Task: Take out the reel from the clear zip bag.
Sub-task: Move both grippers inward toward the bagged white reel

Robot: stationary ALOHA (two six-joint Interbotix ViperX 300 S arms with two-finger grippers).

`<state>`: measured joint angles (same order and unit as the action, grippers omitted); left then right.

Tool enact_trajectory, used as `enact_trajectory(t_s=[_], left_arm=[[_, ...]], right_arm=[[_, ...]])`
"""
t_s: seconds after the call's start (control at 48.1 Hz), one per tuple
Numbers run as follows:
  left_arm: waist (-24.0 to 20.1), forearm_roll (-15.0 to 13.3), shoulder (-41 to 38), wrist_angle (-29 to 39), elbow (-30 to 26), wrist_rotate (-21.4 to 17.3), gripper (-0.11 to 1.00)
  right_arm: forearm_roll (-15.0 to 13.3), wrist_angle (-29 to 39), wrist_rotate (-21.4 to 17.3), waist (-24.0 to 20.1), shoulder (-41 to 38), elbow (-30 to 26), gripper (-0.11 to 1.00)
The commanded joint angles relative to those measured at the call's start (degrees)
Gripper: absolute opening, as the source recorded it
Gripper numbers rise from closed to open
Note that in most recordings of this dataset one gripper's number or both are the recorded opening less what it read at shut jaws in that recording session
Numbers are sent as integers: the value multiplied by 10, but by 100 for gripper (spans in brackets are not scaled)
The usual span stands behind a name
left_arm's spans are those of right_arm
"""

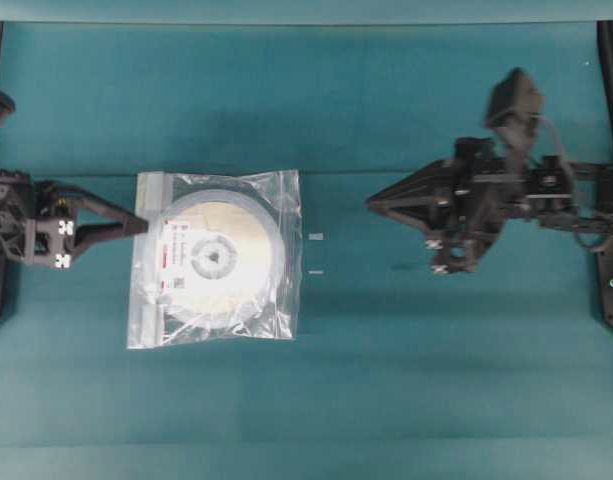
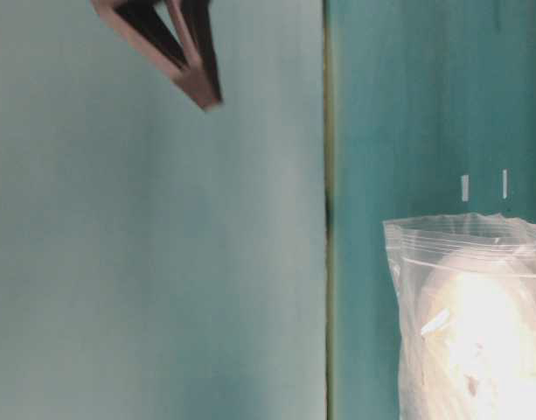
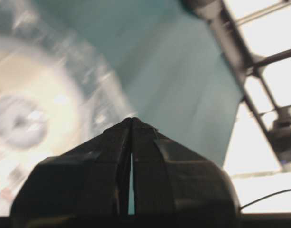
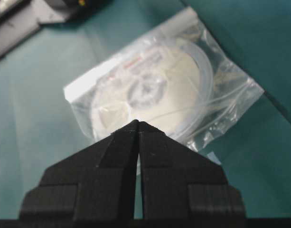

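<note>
Both grippers have their fingers pressed together and hold nothing. Left gripper point(image 1: 138, 227) sits at the left edge of the clear zip bag point(image 1: 284, 195), right by the whitish zip strip point(image 1: 147, 260). Right gripper point(image 1: 374, 203) hangs well apart on the right. Inside the bag lies the reel point(image 1: 218, 255), flat on the teal table point(image 1: 436, 380). To do this well, I think one gripper should pinch the zip edge and the other hold the far side down. Two small white marks point(image 1: 316, 254) lie near the bag.
</note>
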<state>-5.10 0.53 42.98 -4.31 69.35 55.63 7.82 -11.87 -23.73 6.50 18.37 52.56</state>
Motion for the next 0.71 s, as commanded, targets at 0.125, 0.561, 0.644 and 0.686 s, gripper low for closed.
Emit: enact_trajectory(t_s=[0.125, 0.561, 0.644, 0.686], left_arm=[[-19, 4, -9, -9, 36, 11, -1], [-24, 5, 12, -36, 102, 11, -1], [-24, 5, 12, -42, 108, 11, 3], [-24, 5, 12, -46, 113, 12, 7]], right_arm=[[1, 19, -4, 1, -49, -42, 1], [1, 47, -4, -3, -78, -54, 29], [1, 47, -4, -3, -78, -54, 38], [1, 47, -4, -3, -79, -54, 41]])
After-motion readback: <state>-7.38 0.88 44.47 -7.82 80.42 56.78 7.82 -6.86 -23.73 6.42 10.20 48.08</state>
